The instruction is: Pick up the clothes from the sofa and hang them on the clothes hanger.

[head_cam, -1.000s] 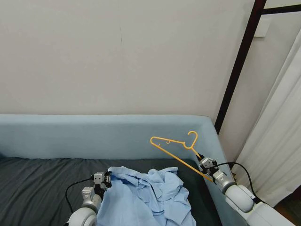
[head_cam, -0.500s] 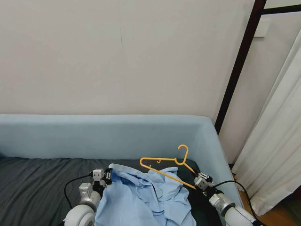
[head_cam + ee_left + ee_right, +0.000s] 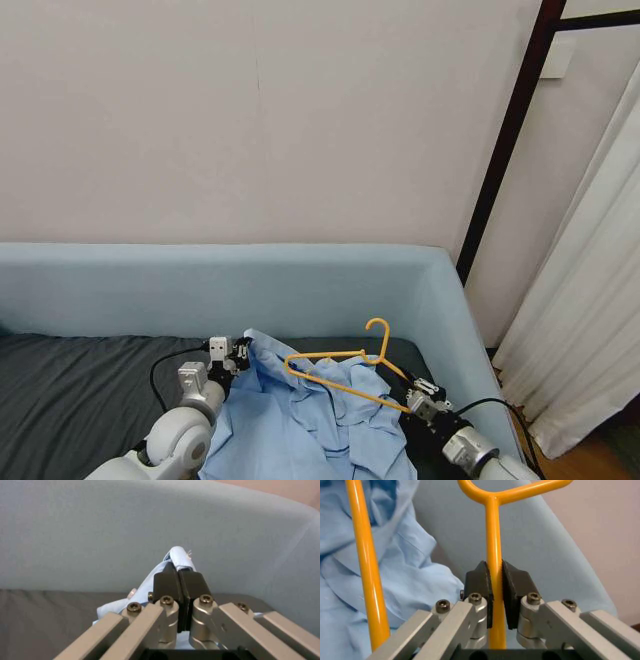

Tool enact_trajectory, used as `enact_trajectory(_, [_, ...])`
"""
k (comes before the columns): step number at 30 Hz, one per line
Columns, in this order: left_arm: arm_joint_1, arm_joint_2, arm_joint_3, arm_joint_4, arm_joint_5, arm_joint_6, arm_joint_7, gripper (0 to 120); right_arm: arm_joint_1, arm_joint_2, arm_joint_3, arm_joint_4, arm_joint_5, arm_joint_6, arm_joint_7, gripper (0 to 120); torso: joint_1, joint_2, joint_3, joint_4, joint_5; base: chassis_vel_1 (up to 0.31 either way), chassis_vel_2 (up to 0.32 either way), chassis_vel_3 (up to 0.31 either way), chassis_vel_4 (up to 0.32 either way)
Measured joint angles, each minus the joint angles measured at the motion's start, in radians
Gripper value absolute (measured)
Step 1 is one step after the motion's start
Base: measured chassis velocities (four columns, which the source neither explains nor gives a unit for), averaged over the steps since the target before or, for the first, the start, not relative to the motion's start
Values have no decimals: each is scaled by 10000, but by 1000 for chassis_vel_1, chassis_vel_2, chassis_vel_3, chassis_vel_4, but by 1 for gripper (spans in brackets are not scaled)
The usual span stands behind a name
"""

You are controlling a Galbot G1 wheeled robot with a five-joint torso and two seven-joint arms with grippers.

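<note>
Over the last second the hanger [image 3: 385, 345] has dropped from above the sofa's right arm and swung toward 9 o'clock, so it now lies tilted over the shirt [image 3: 300, 430]. The left gripper [image 3: 243, 350] has risen a little toward the backrest, taking a fold of cloth with it. In the head view the shirt lies crumpled on the dark seat [image 3: 70, 390] of the pale blue sofa [image 3: 200, 290], at about 6 o'clock in the picture. The left gripper sits at 7 o'clock, at the shirt's upper left edge. Its wrist view shows the fingers [image 3: 167, 581] pressed together on a pinch of light blue fabric [image 3: 177, 553] that sticks out past their tips, with the backrest behind. The right gripper [image 3: 412, 400] is at 5 o'clock, low beside the sofa's right arm. Its fingers [image 3: 479, 578] are clamped on the hanger's sloping shoulder bar, between the hook's base and the outer corner. From that grip the hanger reaches toward 10 o'clock across the shirt's right half, its hook standing up toward 12 o'clock in front of the backrest. In the right wrist view the hanger's other bar crosses over the blue cloth [image 3: 405, 555].
</note>
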State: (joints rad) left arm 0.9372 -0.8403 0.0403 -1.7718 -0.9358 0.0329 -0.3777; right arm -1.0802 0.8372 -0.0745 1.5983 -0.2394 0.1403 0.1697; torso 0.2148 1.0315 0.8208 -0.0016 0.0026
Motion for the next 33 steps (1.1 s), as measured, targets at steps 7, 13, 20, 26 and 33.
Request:
enact_trajectory(7, [-65,-56,222,-181,-137,153,-187,0,258,455,-513,-370,-141,-5,-46,5,0,0,1,2,0,0,0,0,0])
enact_trajectory(13, [-170,-50,593,-278,-141,188,-246,0,478,1112,-638,-964,-217,-225,108,5,0,0,1,-1,-2,0,0,0,0])
enact_trajectory(20, [-112,-94,714,-418,-115,204,-267,0,832,1757,-823,-1517,62,-450,557,5,0,0,1,2,0,0,0,0,0])
enact_trajectory(26, [-19,-221,878,-647,0,217,-343,0,1034,2081,-841,-1597,141,-676,856,5,0,0,0,2,0,0,0,0,0])
enact_trajectory(33, [-354,-447,1215,-691,215,288,-411,0,1240,2067,-995,-1448,174,-778,963,5,0,0,1,1,0,0,0,0,0])
